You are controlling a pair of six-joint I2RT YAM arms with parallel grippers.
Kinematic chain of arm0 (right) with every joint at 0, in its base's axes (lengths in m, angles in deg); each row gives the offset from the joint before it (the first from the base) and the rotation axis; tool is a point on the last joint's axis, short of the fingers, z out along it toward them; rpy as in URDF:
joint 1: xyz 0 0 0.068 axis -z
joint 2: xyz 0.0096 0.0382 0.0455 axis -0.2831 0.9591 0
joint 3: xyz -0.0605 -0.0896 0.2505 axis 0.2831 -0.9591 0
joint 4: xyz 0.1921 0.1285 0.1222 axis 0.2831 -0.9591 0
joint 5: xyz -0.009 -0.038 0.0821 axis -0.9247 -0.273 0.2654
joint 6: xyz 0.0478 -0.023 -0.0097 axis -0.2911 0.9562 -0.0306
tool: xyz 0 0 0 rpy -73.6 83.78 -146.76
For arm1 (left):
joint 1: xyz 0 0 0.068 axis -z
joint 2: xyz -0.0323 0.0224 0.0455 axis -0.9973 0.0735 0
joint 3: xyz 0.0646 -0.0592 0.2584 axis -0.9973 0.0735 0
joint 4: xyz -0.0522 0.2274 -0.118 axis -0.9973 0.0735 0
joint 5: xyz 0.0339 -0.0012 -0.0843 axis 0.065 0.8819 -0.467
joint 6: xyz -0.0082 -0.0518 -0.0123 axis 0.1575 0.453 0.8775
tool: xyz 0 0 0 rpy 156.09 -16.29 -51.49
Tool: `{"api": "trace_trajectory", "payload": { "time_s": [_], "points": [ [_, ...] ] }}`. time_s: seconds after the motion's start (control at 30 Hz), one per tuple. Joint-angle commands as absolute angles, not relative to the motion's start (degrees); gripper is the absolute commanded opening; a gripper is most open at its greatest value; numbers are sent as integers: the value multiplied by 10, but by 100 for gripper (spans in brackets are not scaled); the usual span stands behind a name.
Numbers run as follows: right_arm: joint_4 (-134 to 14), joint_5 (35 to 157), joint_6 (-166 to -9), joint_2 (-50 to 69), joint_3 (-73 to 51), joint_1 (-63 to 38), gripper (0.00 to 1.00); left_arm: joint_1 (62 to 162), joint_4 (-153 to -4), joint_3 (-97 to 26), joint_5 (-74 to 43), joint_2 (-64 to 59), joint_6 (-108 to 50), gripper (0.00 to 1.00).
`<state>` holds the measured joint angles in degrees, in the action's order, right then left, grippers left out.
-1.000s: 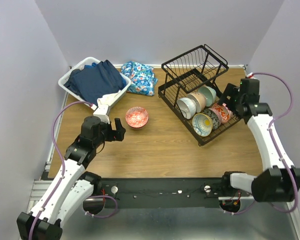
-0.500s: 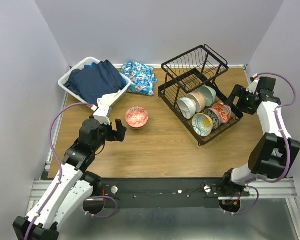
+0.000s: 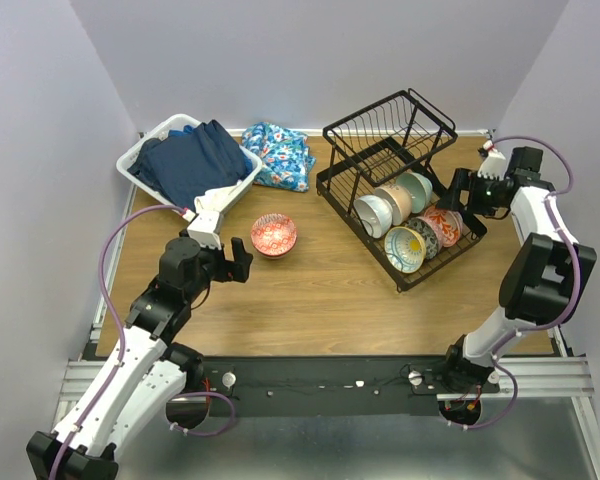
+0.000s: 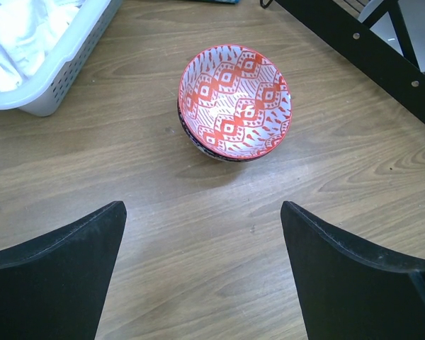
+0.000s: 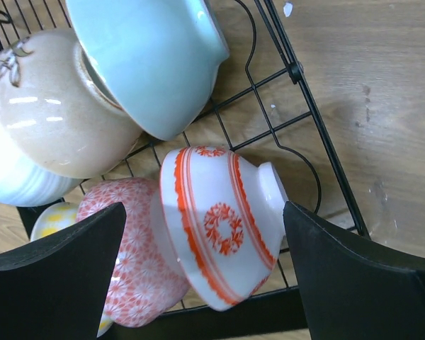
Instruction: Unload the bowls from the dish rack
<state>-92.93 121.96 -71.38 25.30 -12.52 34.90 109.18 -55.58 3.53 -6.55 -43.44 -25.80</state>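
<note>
Shows a black wire dish rack standing at the far right of a wooden tabletop, its upper tier a tilted wire basket and its lower tier carrying six bowls on edge in two rows.

Frames, between the fingers of the right pincer, a white bowl with red-orange bands lying on its side on the rack's wires and touching a pink floral bowl to its left. Takes in, in the row above, a mint green bowl, a tan bowl and a pale ribbed bowl, pressed one against the next, plus a sliver of a yellow bowl at the lower left.

Finds that pincer released, spread wide, grasping nothing, poised at the rack's right edge close to the banded bowl.

Catches the left pincer likewise released and empty, hovering near a red-and-white patterned bowl. Places this one upright on the tabletop, left of centre and well apart from the rack, nested in a second bowl visible only as a dark rim.

Sets a white plastic laundry basket in the far left corner, filled with dark blue clothing, and a blue floral cloth just beside it on the rack's side.
</note>
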Motion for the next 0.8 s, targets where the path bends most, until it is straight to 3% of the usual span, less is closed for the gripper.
{"api": "trace_trajectory", "payload": {
  "time_s": [0.0, 0.43, 0.77],
  "points": [
    [-946, 1257, -676, 278, -106, 354, 100, 1095, -571, 40, -69, -430, -268, 99],
    [-945, 1309, -660, 342, -109, 354, 100, 1095, -575, 40, -70, -417, -270, 99],
    [-957, 1329, -656, 332, -103, 354, 82, 1095, -576, 42, -71, -414, -269, 99]
  ]
}}
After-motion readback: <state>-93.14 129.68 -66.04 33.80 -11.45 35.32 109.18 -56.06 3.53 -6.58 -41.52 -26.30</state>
